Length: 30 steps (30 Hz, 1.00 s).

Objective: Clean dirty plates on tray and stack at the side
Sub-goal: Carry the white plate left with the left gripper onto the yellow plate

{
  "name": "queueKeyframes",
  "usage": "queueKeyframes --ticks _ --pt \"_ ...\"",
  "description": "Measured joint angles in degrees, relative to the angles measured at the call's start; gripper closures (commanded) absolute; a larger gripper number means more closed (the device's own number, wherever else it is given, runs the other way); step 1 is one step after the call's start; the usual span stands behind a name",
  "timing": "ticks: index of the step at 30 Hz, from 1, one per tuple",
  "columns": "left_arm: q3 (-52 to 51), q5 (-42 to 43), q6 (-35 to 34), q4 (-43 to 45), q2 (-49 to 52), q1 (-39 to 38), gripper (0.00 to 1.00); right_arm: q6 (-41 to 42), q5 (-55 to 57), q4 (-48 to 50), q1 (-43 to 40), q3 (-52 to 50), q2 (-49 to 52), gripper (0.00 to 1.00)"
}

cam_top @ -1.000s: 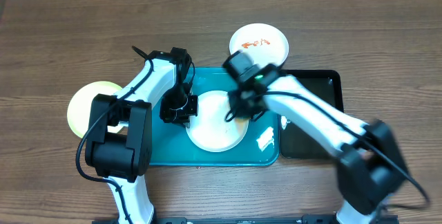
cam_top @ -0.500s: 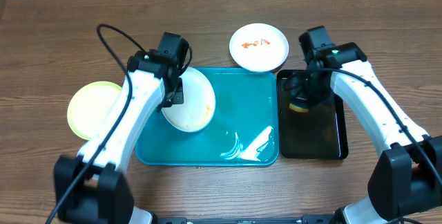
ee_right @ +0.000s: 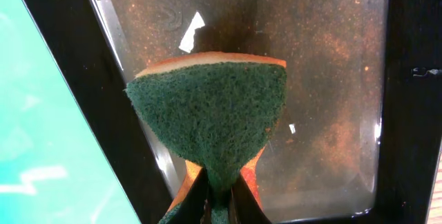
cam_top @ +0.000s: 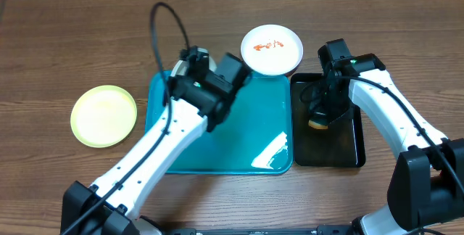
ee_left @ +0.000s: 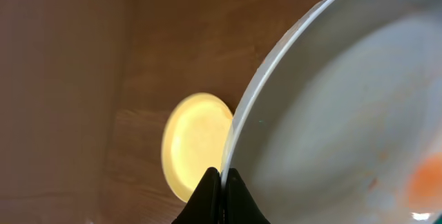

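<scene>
My left gripper [ee_left: 222, 179] is shut on the rim of a white plate [ee_left: 331, 113] and holds it lifted and tilted; a faint orange smear shows at its right edge. In the overhead view the left gripper [cam_top: 187, 75] is over the far left corner of the teal tray [cam_top: 246, 133], and the arm hides most of that plate. The pale yellow plate [cam_top: 104, 115] lies on the table to the left and also shows in the left wrist view [ee_left: 197, 144]. A white plate with orange sauce [cam_top: 272, 48] sits behind the tray. My right gripper [ee_right: 221, 189] is shut on a green-and-orange sponge [ee_right: 214, 113].
The narrow black tray [cam_top: 348, 148] stands right of the teal tray, its wet bottom [ee_right: 324, 79] speckled with orange residue. My right gripper [cam_top: 319, 115] holds the sponge inside it. The table is brown wood, with a cable looping above the left arm.
My left arm lifted the white plate off the teal tray and swung it toward the tray's far left corner. My right gripper, with the sponge, moved right from over the teal tray into the black tray.
</scene>
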Motion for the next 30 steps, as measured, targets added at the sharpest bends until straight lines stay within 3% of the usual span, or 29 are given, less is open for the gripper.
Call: queueKeyframes --ticks 8,30 --pt "0.0 -14.9 0.1 -0.2 0.0 -10.9 0.96 0.0 0.0 0.0 0.0 0.0 0.0 0.96" --pt "0.0 -18.2 0.3 -0.2 0.0 -10.9 0.96 -0.2 0.0 -0.1 0.0 0.0 0.0 0.96"
